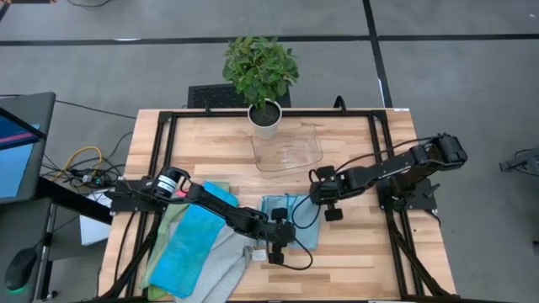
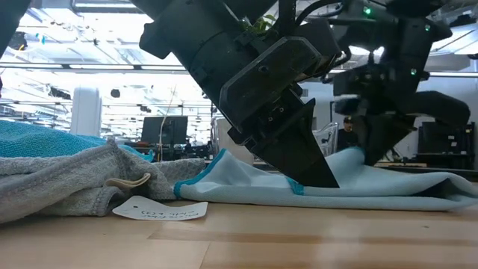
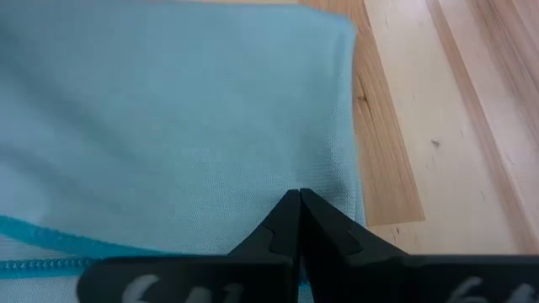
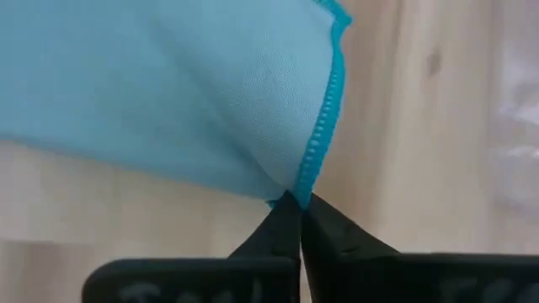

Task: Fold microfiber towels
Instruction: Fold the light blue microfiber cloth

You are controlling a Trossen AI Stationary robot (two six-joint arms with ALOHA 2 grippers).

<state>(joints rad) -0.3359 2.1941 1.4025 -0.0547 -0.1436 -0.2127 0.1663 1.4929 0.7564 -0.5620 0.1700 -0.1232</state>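
Observation:
A pale blue towel with teal edging (image 1: 290,220) lies spread on the wooden table near its front middle. My left gripper (image 1: 280,244) is shut, with its tips down on the towel (image 3: 168,126). My right gripper (image 1: 322,200) is shut on the towel's teal hem (image 4: 324,126) at its far right part. Left of this lies a pile of towels: bright blue (image 1: 189,248), grey (image 1: 223,269) and green (image 1: 168,225). In the low view the grey one (image 2: 67,183) rests bunched against the pale towel's edge. My left gripper presses its shut fingertips (image 3: 286,220) down on the towel's flat top face, near one edge (image 3: 349,160), slanting down from the table's left. The cloth under it lies flat on the table. My right gripper pinches the teal-stitched hem (image 4: 310,168) between its two fingertips, coming steeply from above. The cloth rises to a small peak (image 2: 357,155) at the fingers while the rest of the towel lies on the table.
A clear plastic tray (image 1: 290,153) and a potted plant (image 1: 263,76) stand at the table's far middle. A white paper tag (image 2: 160,211) lies by the grey towel. Bare wood shows on the right (image 1: 362,244). A laptop (image 1: 17,143) sits off the table's left.

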